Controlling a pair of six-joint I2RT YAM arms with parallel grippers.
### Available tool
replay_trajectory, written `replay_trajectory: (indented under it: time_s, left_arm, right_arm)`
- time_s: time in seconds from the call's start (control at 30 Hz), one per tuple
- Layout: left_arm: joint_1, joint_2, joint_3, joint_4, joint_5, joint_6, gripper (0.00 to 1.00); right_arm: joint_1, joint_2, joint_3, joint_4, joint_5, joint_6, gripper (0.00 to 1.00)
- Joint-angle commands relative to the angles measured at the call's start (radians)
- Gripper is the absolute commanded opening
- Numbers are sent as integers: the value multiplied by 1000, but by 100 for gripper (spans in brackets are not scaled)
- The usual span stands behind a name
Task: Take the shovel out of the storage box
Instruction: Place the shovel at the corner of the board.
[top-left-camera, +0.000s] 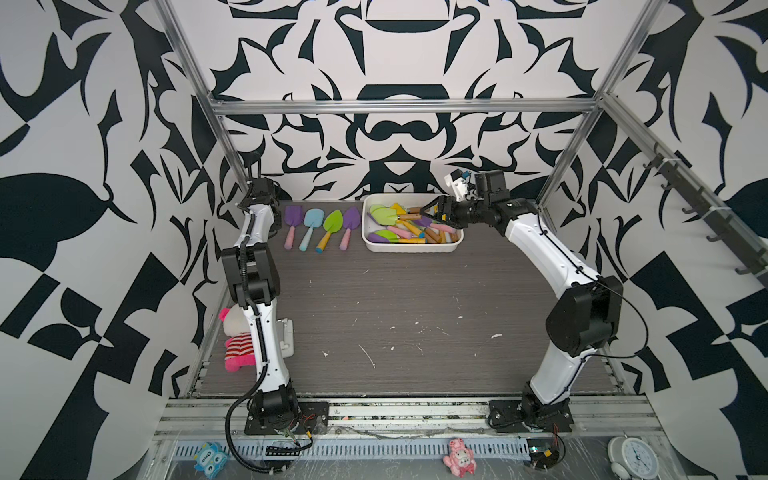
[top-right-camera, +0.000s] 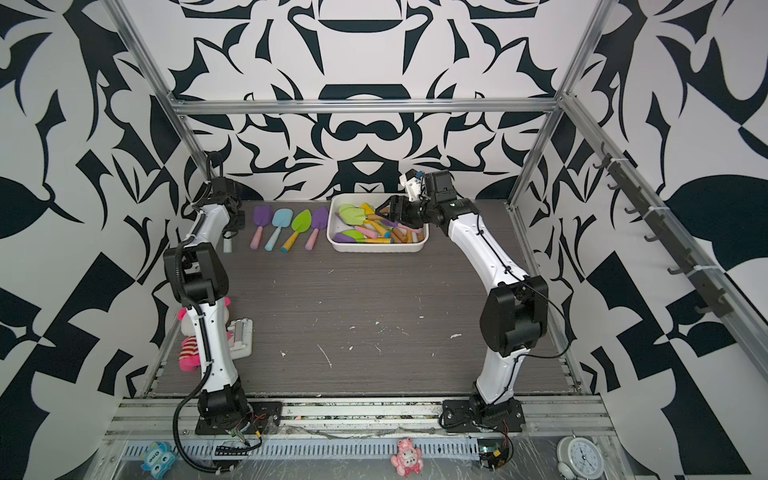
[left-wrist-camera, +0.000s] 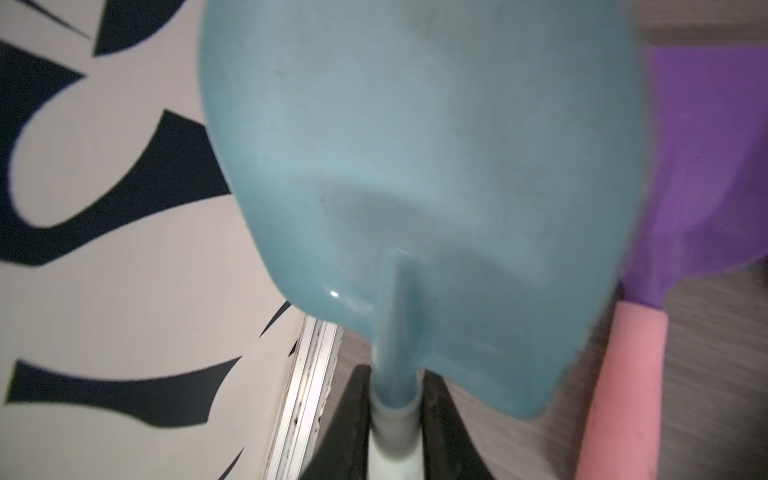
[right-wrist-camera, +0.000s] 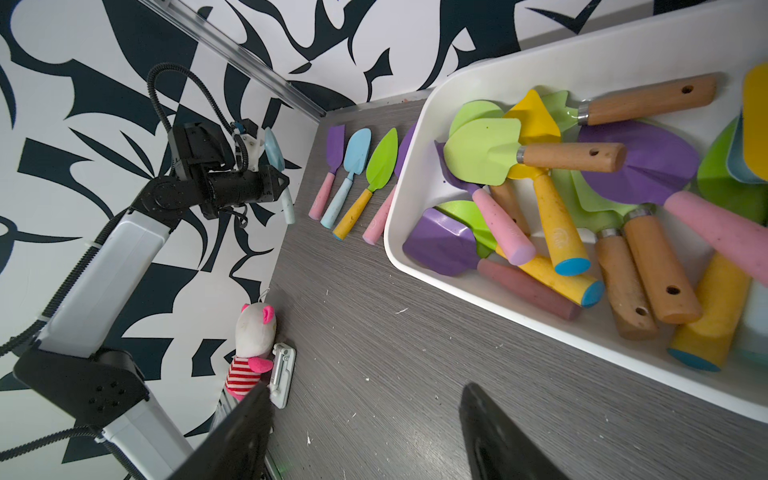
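Four colourful toy shovels (top-left-camera: 332, 222) line the grey tabletop (top-left-camera: 415, 311) beside the shallow white plastic storage box (top-left-camera: 409, 249), heaped with more. Left gripper (left-wrist-camera: 395, 419) clasps a pale-blue shovel (left-wrist-camera: 415, 166) by its handle; right gripper (top-left-camera: 430, 216) gapes over the box.

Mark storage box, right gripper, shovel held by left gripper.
storage box (top-left-camera: 409, 248): in a top view, near wall.
right gripper (right-wrist-camera: 365, 390): right wrist view, midway between fingertips.
blue shovel (left-wrist-camera: 415, 145): left wrist view, blade middle.
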Motion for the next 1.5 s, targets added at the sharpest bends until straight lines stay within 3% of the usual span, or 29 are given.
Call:
replay_trajectory:
  time_s: [0.0,0.53,0.83,1.03,1.23,1.47]
  left_arm:
    - [-2,53,95,-8,10,10,16]
    - [-9,206,238,-37,49,-19,23]
    - [-15,215,224,-29,57,-50,35]
    - [-18,120,149,1,83,-83,48]
    - [-26,-71,-2,44,163,-139,69]
    - [-36,-306,-185,77,247,-204,78]
  right_arm:
    - [8,-7,32,-18,18,-15,74]
    - [16,-3,38,-50,30,-17,74]
    - [16,-25,32,-62,41,-24,74]
    - [16,-36,36,-52,52,-19,74]
    - [13,-29,44,-51,79,-8,74]
    - [0,-10,32,-38,82,-6,74]
